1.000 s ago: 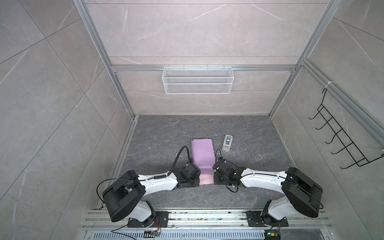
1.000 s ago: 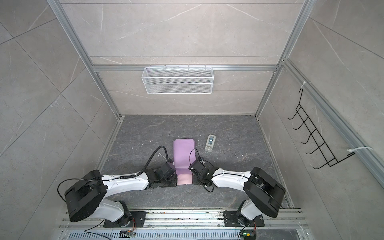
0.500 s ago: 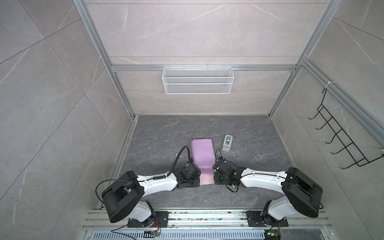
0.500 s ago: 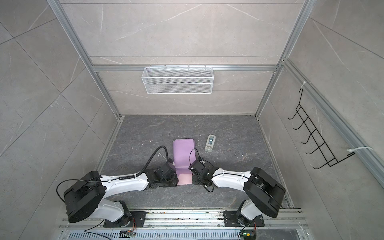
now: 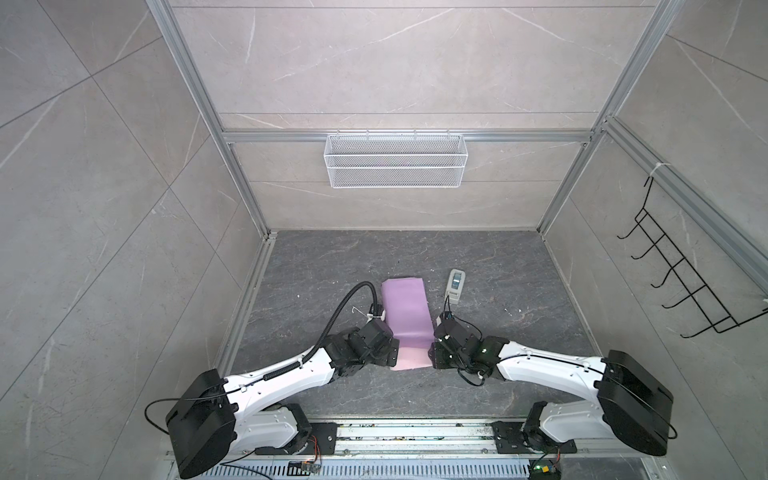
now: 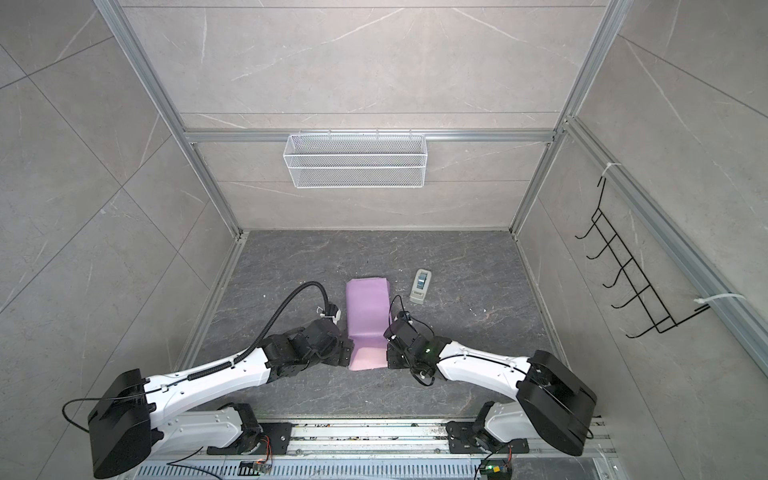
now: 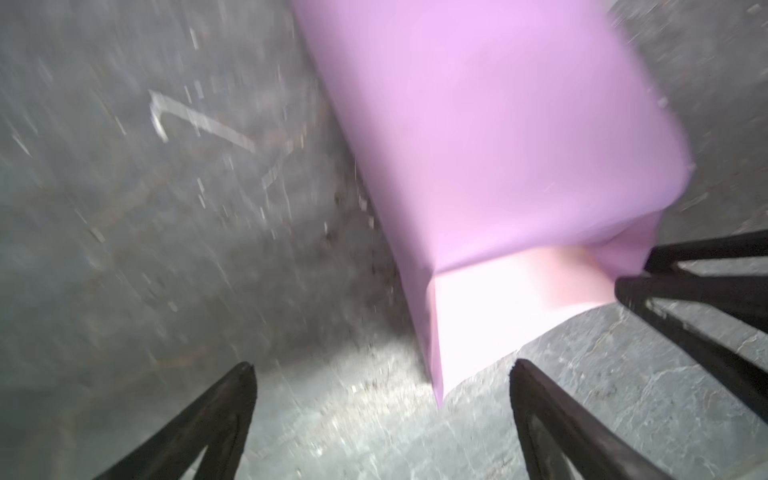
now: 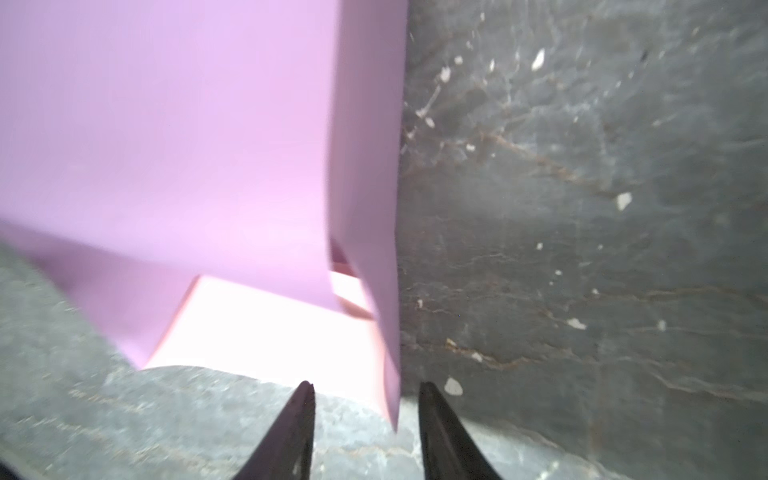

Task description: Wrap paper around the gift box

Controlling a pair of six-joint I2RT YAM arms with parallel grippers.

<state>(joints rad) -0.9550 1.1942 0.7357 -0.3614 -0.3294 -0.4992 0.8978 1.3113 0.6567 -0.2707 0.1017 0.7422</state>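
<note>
The paper [image 5: 405,307] lies folded on the dark floor, lilac face up, in both top views [image 6: 368,307]. A pale pink flap shows at its near end. The gift box is hidden; nothing olive-green shows. My left gripper [image 5: 394,360] sits low at the near-left corner, and in the left wrist view it [image 7: 381,365] stands wide open with the paper [image 7: 498,124] corner loose between the jaws. My right gripper [image 5: 432,360] is at the near-right corner. In its wrist view it [image 8: 365,384] is open more narrowly, and the paper [image 8: 166,124] tip hangs free between the jaws.
A small grey-white device [image 5: 455,283] lies just right of the paper's far end. A white wire basket [image 5: 395,160] hangs on the back wall and a black hook rack [image 5: 681,282] on the right wall. Tiled walls enclose the floor on three sides.
Both grippers have opened and let go of the paper's near corners. The arms' elbows have swung outward, and the paper stays folded where it was.
</note>
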